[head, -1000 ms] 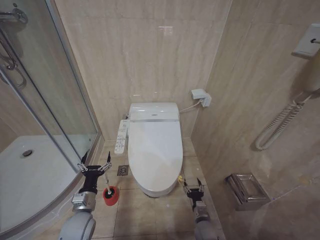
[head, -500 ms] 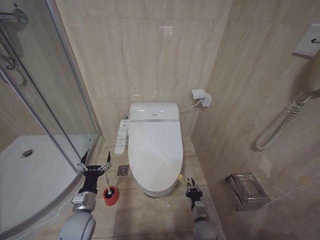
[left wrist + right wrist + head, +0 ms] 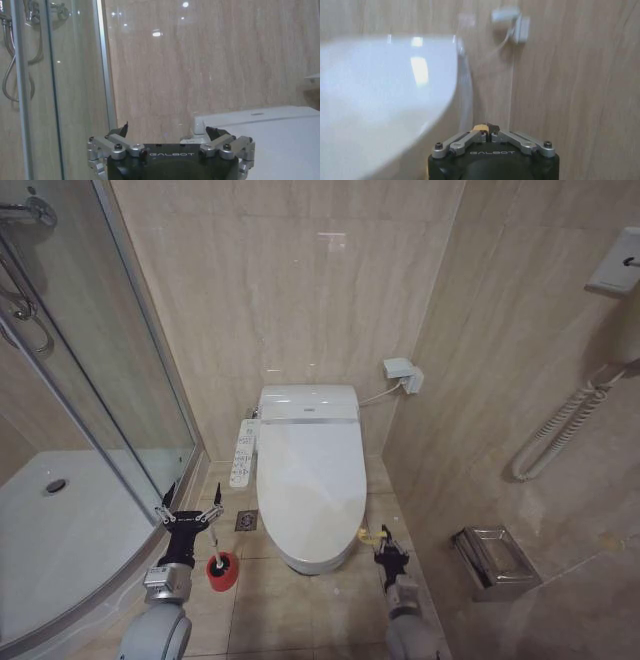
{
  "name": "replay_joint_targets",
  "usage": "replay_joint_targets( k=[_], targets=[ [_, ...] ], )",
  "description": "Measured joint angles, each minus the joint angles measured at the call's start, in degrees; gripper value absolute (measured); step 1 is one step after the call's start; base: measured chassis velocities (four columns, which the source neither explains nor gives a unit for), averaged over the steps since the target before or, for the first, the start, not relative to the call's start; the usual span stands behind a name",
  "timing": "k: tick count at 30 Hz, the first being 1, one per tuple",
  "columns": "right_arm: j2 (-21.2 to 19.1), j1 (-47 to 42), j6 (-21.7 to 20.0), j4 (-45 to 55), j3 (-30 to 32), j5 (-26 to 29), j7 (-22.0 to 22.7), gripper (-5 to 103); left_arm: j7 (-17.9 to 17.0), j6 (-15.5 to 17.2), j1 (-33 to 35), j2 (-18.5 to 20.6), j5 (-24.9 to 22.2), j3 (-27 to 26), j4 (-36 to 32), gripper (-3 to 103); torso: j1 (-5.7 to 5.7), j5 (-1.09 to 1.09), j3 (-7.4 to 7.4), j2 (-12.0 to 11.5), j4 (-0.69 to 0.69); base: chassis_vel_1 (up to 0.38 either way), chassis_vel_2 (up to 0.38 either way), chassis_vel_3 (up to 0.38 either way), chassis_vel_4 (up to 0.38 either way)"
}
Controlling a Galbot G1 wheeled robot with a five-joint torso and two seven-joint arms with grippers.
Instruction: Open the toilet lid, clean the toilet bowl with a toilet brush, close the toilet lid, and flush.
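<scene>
From the head view I see the large glossy white oval plastic toilet lid [image 3: 310, 485] lying shut over the white ceramic toilet bowl [image 3: 312, 558], whose long white side control panel [image 3: 243, 452] runs along the side nearer the shower. My right gripper [image 3: 385, 546] sits low by the front right corner of the lid, its jaws clenched on the small yellow loop [image 3: 370, 534] at the lid's edge; the right wrist view shows the fingertips [image 3: 493, 134] pressed together with a bit of yellow [image 3: 481, 128] between them and the lid's white curve [image 3: 385, 93] just beside.

My left gripper [image 3: 190, 515] hovers over the floor on the other side of the toilet, jaws released and spread wide, just above the thin white toilet brush in its small round red holder cup [image 3: 222, 571], which stands on the beige floor tiles [image 3: 290, 610] between the bowl and the curved glass shower enclosure [image 3: 90, 380]. In the left wrist view those jaws stand apart, holding nothing.
</scene>
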Motion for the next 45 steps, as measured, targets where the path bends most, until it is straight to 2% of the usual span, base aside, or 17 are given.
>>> replay_joint_targets(
  k=[7, 16, 20, 28, 38, 45],
  targets=[
    [-1.3, 0.7, -3.1, 11.7, 1.8, 3.6, 1.0, 1, 0.0, 0.0, 0.0, 0.0, 0.0, 0.0, 0.0, 100, 0.0, -0.02, 0.0, 0.0, -0.02, 0.0, 0.0, 0.0, 0.0],
    [-3.3, 6.0, -6.5, 15.2, 2.9, 6.8, 1.5, 1, 0.0, 0.0, 0.0, 0.0, 0.0, 0.0, 0.0, 100, 0.0, -0.01, 0.0, 0.0, 0.0, 0.0, 0.0, 0.0, 0.0],
    [-5.5, 11.8, -8.1, 13.4, 2.8, 8.2, 1.5, 1, 0.0, 0.0, 0.0, 0.0, 0.0, 0.0, 0.0, 100, 0.0, -0.01, -0.01, 0.0, 0.0, 0.0, 0.0, 0.0, 0.0],
    [-9.8, 25.6, -8.7, 4.2, 1.6, 9.9, 1.0, 1, 0.0, 0.0, 0.0, 0.0, 0.0, 0.0, 0.0, 100, -0.01, -0.02, -0.01, 0.0, 0.01, 0.0, 0.0, 0.0, 0.0],
    [-11.1, 40.9, -10.1, -5.7, -2.3, 10.4, 0.7, 1, 0.0, 0.0, 0.0, 0.0, 0.0, 0.0, 0.0, 100, 0.0, -0.03, 0.0, 0.0, -0.04, 0.0, 0.0, 0.0, 0.0],
    [-9.9, 46.3, -10.4, -12.1, -4.4, 10.2, 0.5, 1, 0.0, 0.0, 0.0, 0.0, 0.0, 0.0, 0.0, 100, 0.0, -0.03, 0.0, 0.0, -0.05, 0.0, 0.0, 0.0, 0.0]
  ],
)
